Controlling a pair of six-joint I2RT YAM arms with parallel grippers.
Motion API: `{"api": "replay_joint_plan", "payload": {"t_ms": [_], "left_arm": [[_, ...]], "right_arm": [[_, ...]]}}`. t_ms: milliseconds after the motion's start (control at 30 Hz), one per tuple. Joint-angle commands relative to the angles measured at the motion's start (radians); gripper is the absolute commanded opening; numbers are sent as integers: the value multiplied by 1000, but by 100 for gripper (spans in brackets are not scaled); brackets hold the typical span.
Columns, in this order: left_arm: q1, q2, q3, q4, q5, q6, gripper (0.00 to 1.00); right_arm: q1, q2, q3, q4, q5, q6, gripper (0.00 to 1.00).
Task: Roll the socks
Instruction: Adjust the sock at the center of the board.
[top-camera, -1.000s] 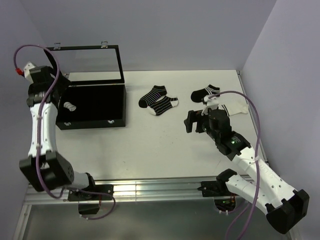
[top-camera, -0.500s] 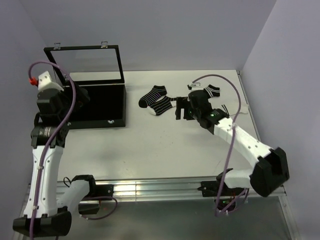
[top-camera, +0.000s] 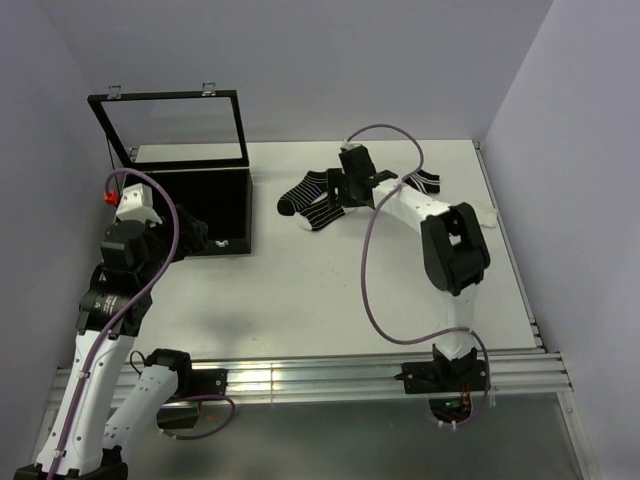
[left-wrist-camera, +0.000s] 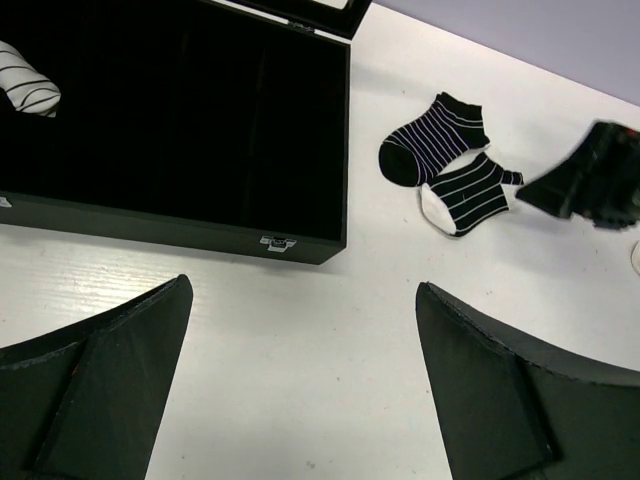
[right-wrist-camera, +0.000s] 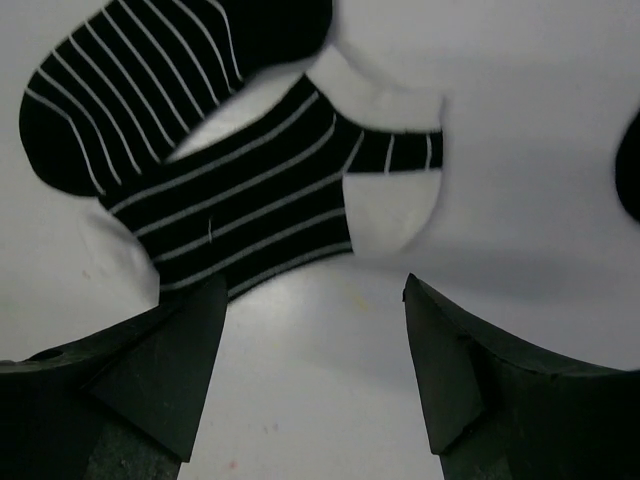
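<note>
Worktop runs white from my two bases to the back wall. My left gripper hangs over its near-left part, jaws spread wide with nothing between them.

Just beyond it stands the black case. Its glass lid is tipped up at the back, and a small metal latch sits on the front wall. Inside, at the left end of the dark lining, lies one rolled sock, white with thin black stripes.

Right of the case, two flat socks lie touching on the worktop. One is a black sock with thin white stripes; against its nearer edge lies a striped sock with white toe and heel. My right gripper hovers low just to the right of that pair, jaws apart and gripping nothing, with the striped sock's white end just ahead of the gap.

Past my right arm a white sock lies flat near the worktop's right edge, and a little farther back lies a dark sock with a white-striped cuff
</note>
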Motion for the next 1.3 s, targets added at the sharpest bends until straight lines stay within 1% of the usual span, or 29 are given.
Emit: {"api": "replay_joint_plan", "payload": {"t_ms": [0, 33, 100, 233, 400, 467, 500, 567, 600, 667, 700, 767, 800, 833, 900, 933, 967, 1000, 1100, 1167, 1267], "left_arm": [[-9, -20, -10, 64, 6, 22, 99], [-10, -18, -11, 65, 12, 24, 99], [-11, -17, -21, 70, 10, 22, 98], [-17, -4, -31, 81, 7, 22, 98], [-26, 2, -36, 96, 18, 12, 98], [-28, 0, -42, 99, 26, 9, 98], [-28, 0, -44, 104, 27, 6, 98], [-32, 0, -45, 108, 41, 1, 98], [-34, 0, -47, 110, 44, -1, 98], [-40, -1, -50, 116, 52, -7, 98], [-40, -4, -50, 121, 58, -8, 97], [-45, -3, -50, 127, 66, -16, 97], [-46, -4, -51, 130, 75, -17, 97], [-49, -3, -51, 131, 82, -21, 97], [-55, -3, -48, 136, 87, -25, 97], [-57, -3, -48, 137, 89, -27, 97], [-62, -3, -45, 139, 89, -27, 97], [-63, 2, -44, 142, 89, -25, 97], [-72, 13, -41, 147, 89, -22, 97], [-74, 13, -44, 150, 86, -24, 97], [-74, 17, -53, 157, 83, -31, 97]], "right_arm": [[-20, 91, 148, -2, -37, -37, 78], [-24, 137, 196, -5, -58, -39, 78], [-38, 169, 225, -1, -80, -37, 77], [-63, 238, 276, -13, -172, -22, 76], [-89, 247, 202, 16, -275, 13, 76], [-92, 229, 135, 30, -291, 27, 76], [-92, 199, 103, 39, -295, 33, 76], [-92, 159, -9, 83, -310, 59, 76], [-92, 110, -90, 97, -327, 71, 76], [-90, 58, -176, 149, -353, 110, 76], [-89, 33, -257, 160, -359, 127, 75], [-72, -56, -337, 179, -355, 171, 74], [-60, -87, -376, 182, -344, 185, 74], [-46, -163, -449, 188, -316, 217, 74], [18, -241, -544, 192, -298, 245, 74], [46, -278, -568, 189, -270, 257, 75], [80, -352, -588, 179, -258, 275, 75], [148, -381, -607, 171, -249, 280, 75], [262, -476, -594, 107, -194, 245, 76], [293, -527, -572, 48, -123, 168, 75], [312, -538, -513, 25, -111, 11, 74]]}}
